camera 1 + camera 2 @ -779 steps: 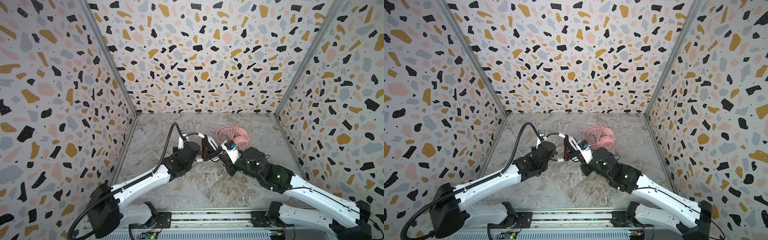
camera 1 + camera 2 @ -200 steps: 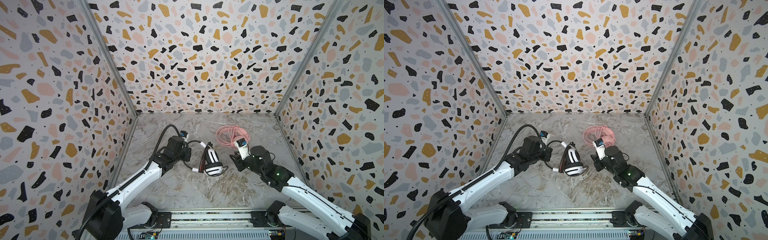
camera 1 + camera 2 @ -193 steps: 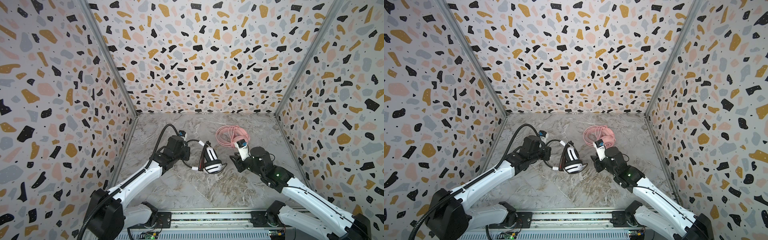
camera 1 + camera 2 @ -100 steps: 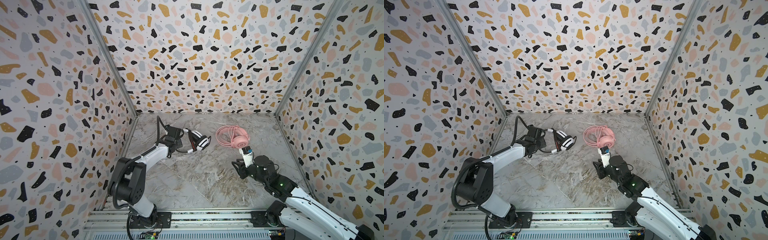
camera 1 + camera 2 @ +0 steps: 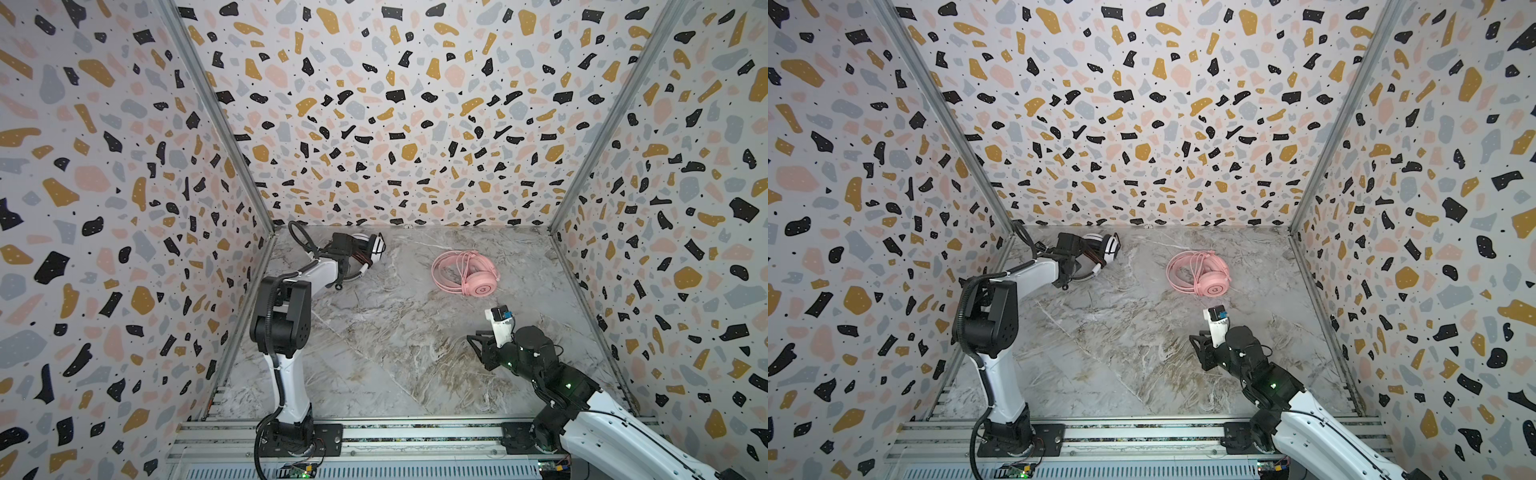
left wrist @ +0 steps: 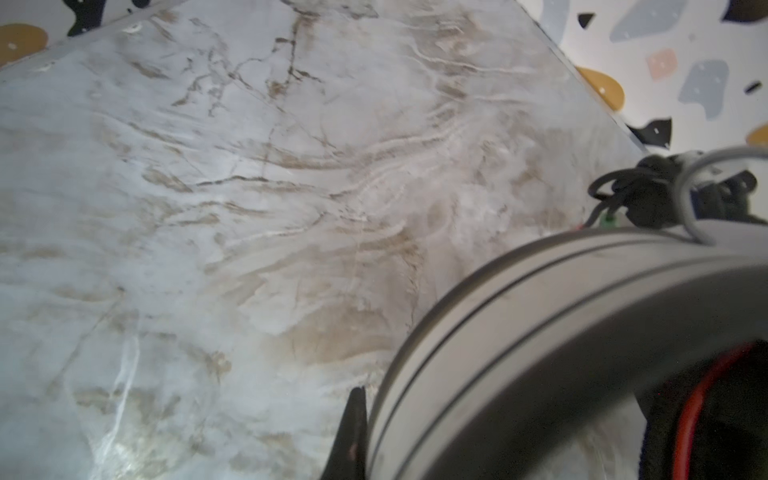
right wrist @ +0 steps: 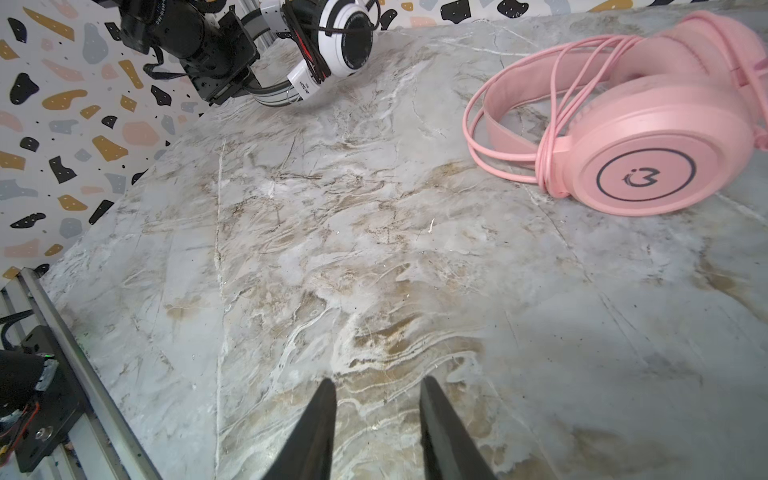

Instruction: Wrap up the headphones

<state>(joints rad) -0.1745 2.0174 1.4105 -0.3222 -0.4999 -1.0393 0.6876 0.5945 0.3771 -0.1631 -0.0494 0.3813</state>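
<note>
The white-and-black headphones (image 5: 372, 245) (image 5: 1109, 247) (image 7: 345, 41) hang by the back left corner, black cable (image 6: 648, 195) bundled round them. My left gripper (image 5: 352, 259) (image 5: 1077, 262) is shut on their grey headband (image 6: 540, 332); one black fingertip (image 6: 353, 419) shows against it. The pink headphones (image 5: 478, 284) (image 5: 1212, 284) (image 7: 644, 166) lie on the floor right of the middle, with the pink cable looped round them. My right gripper (image 5: 478, 338) (image 5: 1198, 338) (image 7: 376, 384) stands open and empty near the front right, well short of the pink headphones.
Speckled walls (image 5: 124, 208) close in the left, back and right of the marble floor (image 5: 395, 332). A metal rail (image 5: 374, 432) runs along the front and carries both arm bases. The left arm's elbow (image 5: 282, 320) stands tall by the left wall.
The left arm has carried the white-and-black headphones further back and left, towards the corner. The right arm has drawn back towards the front right, its gripper now open and empty.
</note>
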